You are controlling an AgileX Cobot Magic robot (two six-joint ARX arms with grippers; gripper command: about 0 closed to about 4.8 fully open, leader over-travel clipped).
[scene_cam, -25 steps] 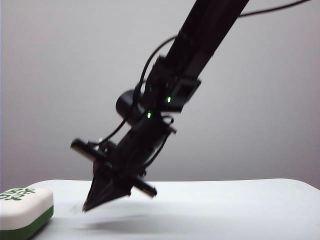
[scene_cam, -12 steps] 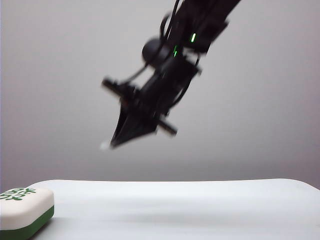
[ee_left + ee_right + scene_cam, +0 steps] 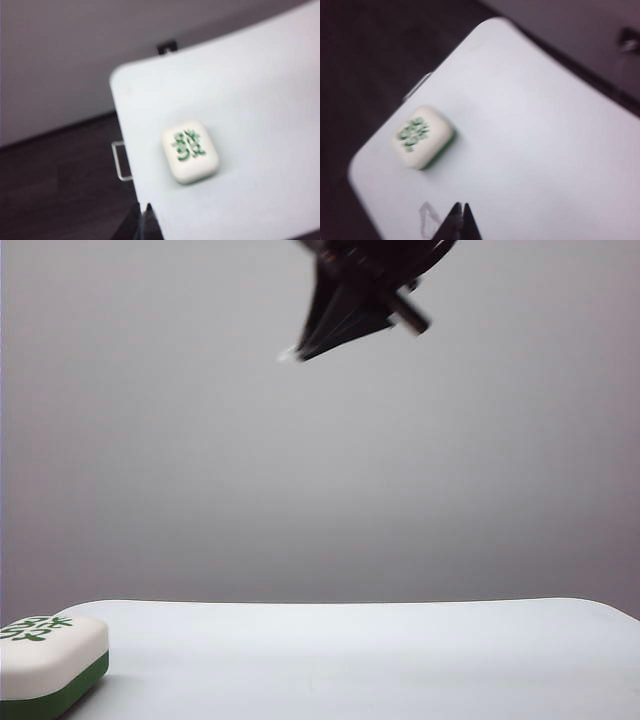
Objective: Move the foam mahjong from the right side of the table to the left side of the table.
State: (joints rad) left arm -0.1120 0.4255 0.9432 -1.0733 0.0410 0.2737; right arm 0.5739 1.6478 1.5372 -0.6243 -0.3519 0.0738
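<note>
The foam mahjong (image 3: 45,660), white on top with a green base and green characters, lies flat at the left end of the white table (image 3: 350,660), near its corner. My right gripper (image 3: 300,355) hangs high above the table in the exterior view, shut and holding nothing. In the right wrist view the mahjong (image 3: 422,135) lies well beyond the closed right gripper (image 3: 459,206). The left wrist view shows the mahjong (image 3: 190,150) near the table (image 3: 260,100) edge, apart from my shut left gripper (image 3: 145,206). The left gripper does not show in the exterior view.
A metal bracket (image 3: 120,160) sticks out from the table's edge beside the mahjong, also seen as the bracket (image 3: 417,86). Dark floor lies past the table's rounded corner. A faint mark (image 3: 427,215) shows on the tabletop near the right fingertips.
The right gripper has risen from just above the table beside the mahjong to the top of the exterior view, staying shut. The mahjong has not moved.
</note>
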